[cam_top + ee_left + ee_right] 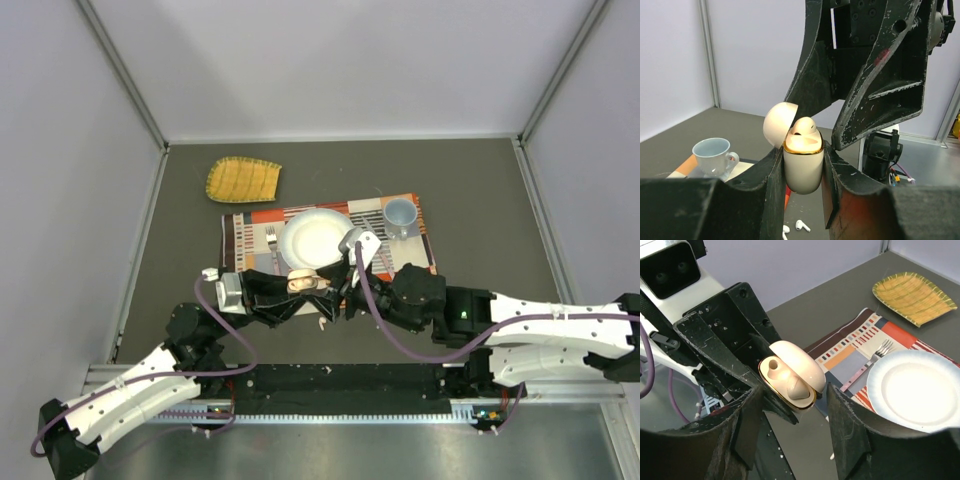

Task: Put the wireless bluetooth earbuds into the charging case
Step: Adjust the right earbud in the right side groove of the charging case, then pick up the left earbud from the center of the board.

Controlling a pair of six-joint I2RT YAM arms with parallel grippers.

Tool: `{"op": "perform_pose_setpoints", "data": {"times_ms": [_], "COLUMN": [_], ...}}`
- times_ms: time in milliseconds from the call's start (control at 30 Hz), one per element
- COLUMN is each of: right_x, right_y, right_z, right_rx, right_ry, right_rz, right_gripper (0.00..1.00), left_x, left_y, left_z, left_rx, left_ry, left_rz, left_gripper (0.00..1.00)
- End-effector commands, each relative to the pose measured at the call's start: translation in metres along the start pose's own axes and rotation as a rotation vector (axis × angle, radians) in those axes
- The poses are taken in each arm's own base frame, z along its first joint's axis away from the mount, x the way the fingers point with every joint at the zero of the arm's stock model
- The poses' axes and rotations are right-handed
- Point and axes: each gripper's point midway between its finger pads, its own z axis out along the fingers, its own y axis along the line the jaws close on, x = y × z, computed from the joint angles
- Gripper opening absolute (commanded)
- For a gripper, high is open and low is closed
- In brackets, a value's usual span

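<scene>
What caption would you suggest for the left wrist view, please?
Left gripper clamps the open charging case, one earbud poking up, right gripper open just above it.

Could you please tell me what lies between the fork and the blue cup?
The white plate lies between the fork and the cup; the top external view shows this most clearly.

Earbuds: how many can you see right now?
3 earbuds: one seated in the open charging case, two lying on the table beneath it, one of those partly hidden. The case may hide another.
</scene>
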Motion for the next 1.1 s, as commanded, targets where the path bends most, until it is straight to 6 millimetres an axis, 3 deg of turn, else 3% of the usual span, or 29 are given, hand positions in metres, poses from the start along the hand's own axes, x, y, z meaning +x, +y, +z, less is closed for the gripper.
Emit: {"op": "perform_pose_setpoints", "data": {"times_ms": [0, 100, 333, 533, 700, 800, 833, 867, 933, 1067], "right_x": [-0.032, -0.041, -0.071, -0.081, -0.064, -0.033, -0.031, -0.024, -0.004, 0.021], "right_y": [0.002, -0.004, -0.025, -0.054, -0.088, -0.108, -0.123, -0.118, -0.132, -0.122], "right_z": [0.000, -0.006, -0.027, -0.045, -0.053, -0.057, -0.059, -0.054, -0.054, -0.040], "right_rx": [0.001, 0.030, 0.116, 0.241, 0.439, 0.535, 0.581, 0.545, 0.578, 0.493], "right_ry": [-0.069, -0.098, -0.219, -0.292, -0.266, -0.164, -0.158, -0.130, -0.070, 0.033], "right_rz": [0.016, 0.020, 0.077, 0.179, 0.244, 0.318, 0.354, 0.433, 0.484, 0.550], "right_gripper": [0.54, 0.57, 0.77, 0.80, 0.81, 0.81, 0.80, 0.80, 0.78, 0.77], "left_x": [-0.032, -0.032, -0.028, -0.025, -0.025, -0.026, -0.029, -0.027, -0.028, -0.027], "left_y": [-0.007, -0.006, -0.002, 0.000, 0.007, 0.012, 0.013, 0.015, 0.016, 0.022], "left_z": [0.006, 0.004, 0.003, 0.002, 0.000, -0.003, -0.004, -0.006, -0.008, -0.011], "left_rx": [0.028, 0.019, -0.004, -0.012, -0.052, -0.089, -0.097, -0.110, -0.122, -0.157], "left_ry": [-0.086, -0.087, -0.080, -0.071, -0.070, -0.062, -0.070, -0.064, -0.063, -0.052], "left_rz": [0.030, 0.033, 0.034, 0.032, 0.040, 0.047, 0.054, 0.055, 0.061, 0.066], "left_gripper": [0.00, 0.00, 0.00, 0.00, 0.00, 0.00, 0.00, 0.00, 0.00, 0.00]}}
